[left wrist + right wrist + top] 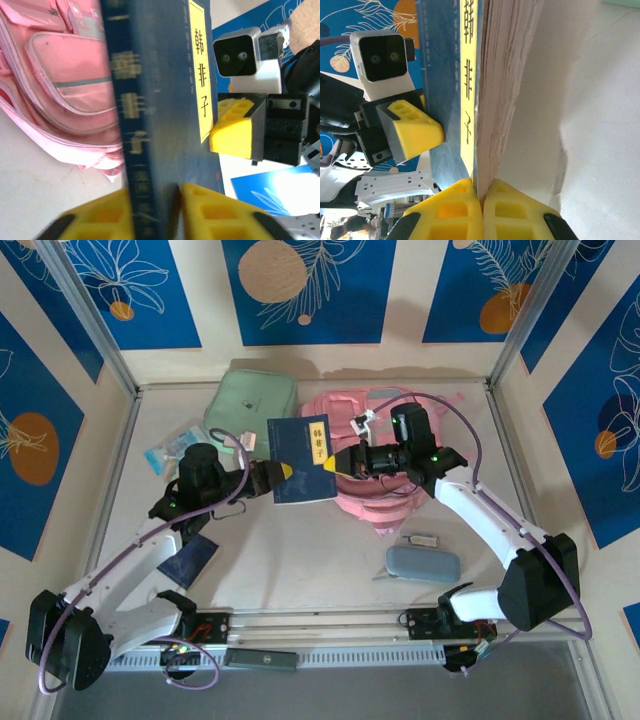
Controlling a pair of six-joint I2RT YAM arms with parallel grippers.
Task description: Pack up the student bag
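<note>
A dark blue book (303, 460) with a yellow title strip hangs above the table between both arms, just left of the pink student bag (388, 505). My left gripper (283, 472) is shut on the book's spine edge; in the left wrist view its yellow fingers (102, 220) press both sides of the book (160, 100), with the bag (65, 85) behind. My right gripper (337, 462) is shut at the opposite page edge, without the book (445, 75) between its pads (457, 210). The left arm's finger (412, 127) lies against the cover.
A mint green zip case (250, 400) lies at the back, left of the bag. A blue-grey pouch (422, 564) and a small white item (420, 540) lie front right. A dark notebook (190, 560) sits under the left arm; a light blue packet (170, 450) lies far left.
</note>
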